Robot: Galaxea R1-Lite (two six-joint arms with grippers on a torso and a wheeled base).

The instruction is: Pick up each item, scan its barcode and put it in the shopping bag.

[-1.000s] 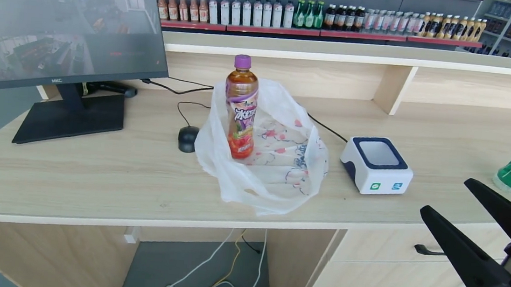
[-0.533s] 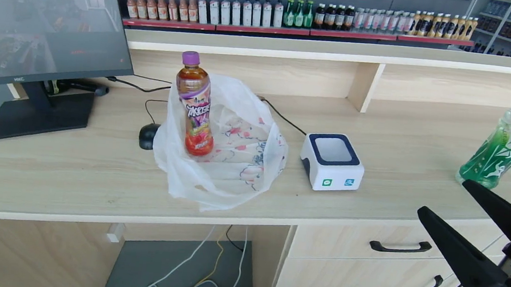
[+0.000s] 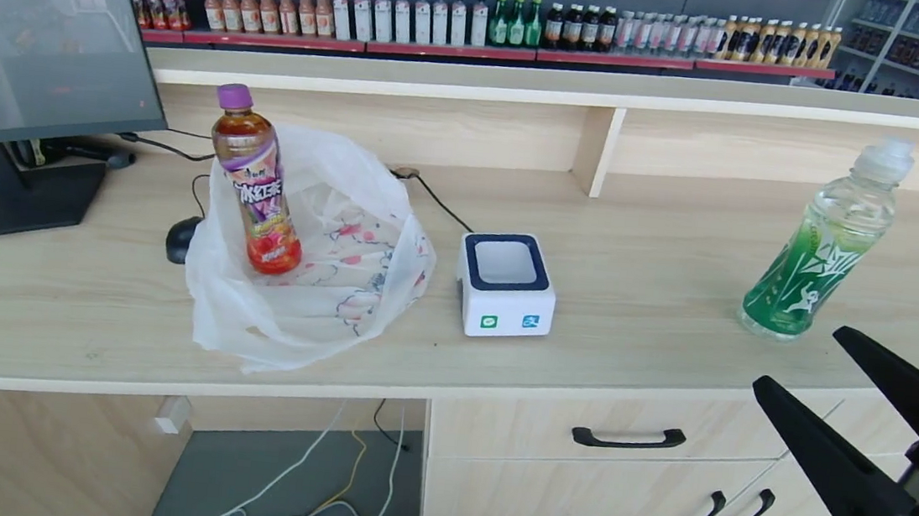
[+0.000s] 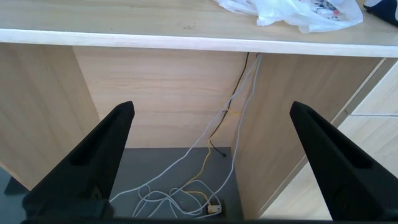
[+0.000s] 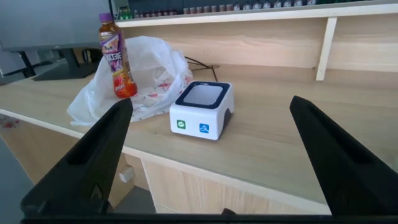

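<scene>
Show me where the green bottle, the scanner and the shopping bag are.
green bottle [image 3: 811, 268], head view, on its label.
scanner [image 3: 505, 264], head view, on its top window.
shopping bag [image 3: 311, 313], head view, on its front side.

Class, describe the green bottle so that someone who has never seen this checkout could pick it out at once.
On the wooden counter, look right of the white scanner: the green bottle stands upright, alone. Unlike the purple-capped orange bottle in the shopping bag, it has a pale cap.
</scene>
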